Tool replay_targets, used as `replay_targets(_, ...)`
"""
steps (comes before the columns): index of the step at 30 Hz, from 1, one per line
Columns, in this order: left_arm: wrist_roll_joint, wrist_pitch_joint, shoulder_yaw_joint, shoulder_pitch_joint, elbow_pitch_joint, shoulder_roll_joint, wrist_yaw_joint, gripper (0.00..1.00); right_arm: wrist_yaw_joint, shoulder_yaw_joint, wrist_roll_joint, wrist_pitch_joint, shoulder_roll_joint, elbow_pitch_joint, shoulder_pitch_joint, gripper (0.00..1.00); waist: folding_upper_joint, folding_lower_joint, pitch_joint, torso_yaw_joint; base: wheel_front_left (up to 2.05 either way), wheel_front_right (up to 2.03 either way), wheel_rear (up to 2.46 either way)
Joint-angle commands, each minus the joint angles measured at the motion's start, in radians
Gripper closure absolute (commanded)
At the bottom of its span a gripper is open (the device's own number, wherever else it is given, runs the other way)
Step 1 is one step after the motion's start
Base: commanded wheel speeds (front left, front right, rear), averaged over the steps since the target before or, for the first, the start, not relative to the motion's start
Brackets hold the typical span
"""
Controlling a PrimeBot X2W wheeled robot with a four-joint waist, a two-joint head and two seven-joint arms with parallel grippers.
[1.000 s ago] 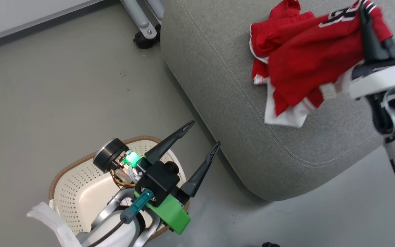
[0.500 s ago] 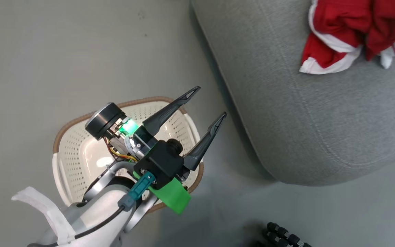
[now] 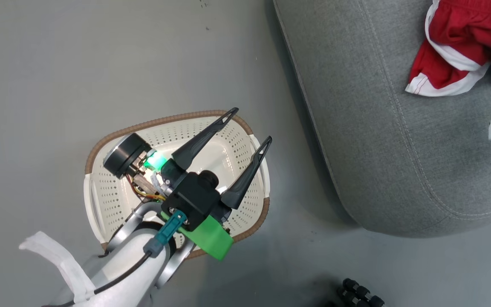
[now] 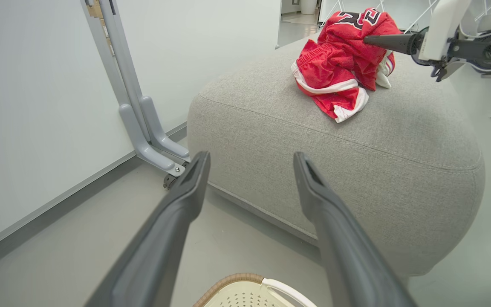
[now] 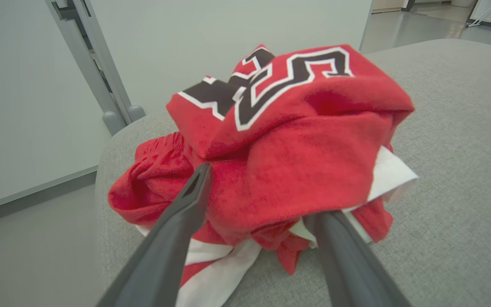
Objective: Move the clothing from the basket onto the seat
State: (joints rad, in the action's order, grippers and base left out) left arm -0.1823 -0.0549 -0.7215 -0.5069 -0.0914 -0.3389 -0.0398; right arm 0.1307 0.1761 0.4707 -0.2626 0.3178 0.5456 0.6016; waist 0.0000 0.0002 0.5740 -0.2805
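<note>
Since a second ago the clothing (image 5: 296, 162) has gone from hanging draped off the right gripper (image 5: 262, 192) to lying as a crumpled red heap on the seat (image 3: 377, 128). The head camera has also swung, so the whole scene sits differently in that view. The heap rests on the top of the grey cushion, back from its rounded front edge, with black-and-white lettering on the uppermost fold and white trim spilling out at the bottom.

The right gripper's two dark fingers are spread wide on either side of the heap. One fingertip lies bare against the red cloth, and the other runs under a fold (its tip is hidden there). No cloth is pinched between them.

The left gripper (image 3: 249, 125) hangs above the basket (image 3: 109, 200), its fingers also spread apart and holding nothing, pointing towards the seat. A green light (image 3: 157, 161) glows on its wrist. The basket stands on the grey floor (image 3: 79, 64) just beside the seat's corner, and its cream perforated sides show under the arm.

Beyond the seat, in the left wrist view, a grey metal stand leg (image 4: 143, 123) rises along a white wall (image 4: 36, 106).
</note>
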Motion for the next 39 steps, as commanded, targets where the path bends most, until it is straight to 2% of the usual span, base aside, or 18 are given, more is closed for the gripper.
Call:
replay_targets(1,-0.011,-0.017,0.003,0.024,0.011,0.005,0.013,0.0,0.0,0.015,-0.022,-0.003,-0.016,-0.032,-0.051,0.0,0.0,-0.0002,-0.063,-0.004,0.0,0.0,0.0)
replay_targets(6,-0.051,-0.077,0.024,0.083,0.066,0.035,0.054,0.0,0.0,0.034,-0.094,-0.003,-0.084,-0.169,-0.196,0.0,0.0,-0.0002,-0.149,0.009,0.0,0.0,0.0)
replay_targets(8,-0.081,-0.127,0.052,0.125,0.11,0.056,0.093,0.0,0.0,-0.011,-0.126,-0.003,-0.136,-0.264,-0.283,0.0,0.0,-0.0002,-0.208,0.023,0.0,0.0,0.0)
replay_targets(10,-0.099,-0.157,0.079,0.144,0.135,0.064,0.119,0.0,0.0,-0.04,-0.144,-0.003,-0.157,-0.318,-0.336,0.0,0.0,-0.0002,-0.238,0.039,0.0,0.0,0.0)
replay_targets(14,-0.131,-0.194,0.142,0.182,0.176,0.078,0.163,0.0,0.0,-0.086,-0.168,-0.003,-0.192,-0.403,-0.406,0.0,0.0,-0.0002,-0.285,0.073,0.0,0.0,0.0)
replay_targets(20,-0.157,-0.21,0.233,0.224,0.206,0.09,0.194,0.0,0.0,-0.138,-0.215,-0.003,-0.213,-0.487,-0.477,0.0,0.0,-0.0002,-0.345,0.144,0.0,0.0,0.0)
replay_targets(31,-0.127,-0.21,0.461,0.34,0.179,0.119,0.189,0.0,0.0,-0.183,-0.286,0.052,-0.226,-0.575,-0.543,0.0,0.0,-0.0002,-0.414,0.275,0.0,0.0,0.0)
replay_targets(39,-0.094,-0.21,0.568,0.453,0.193,0.142,0.142,0.0,0.0,-0.183,-0.305,0.091,-0.232,-0.612,-0.613,0.0,0.0,-0.0002,-0.483,0.302,0.0,0.0,0.0)
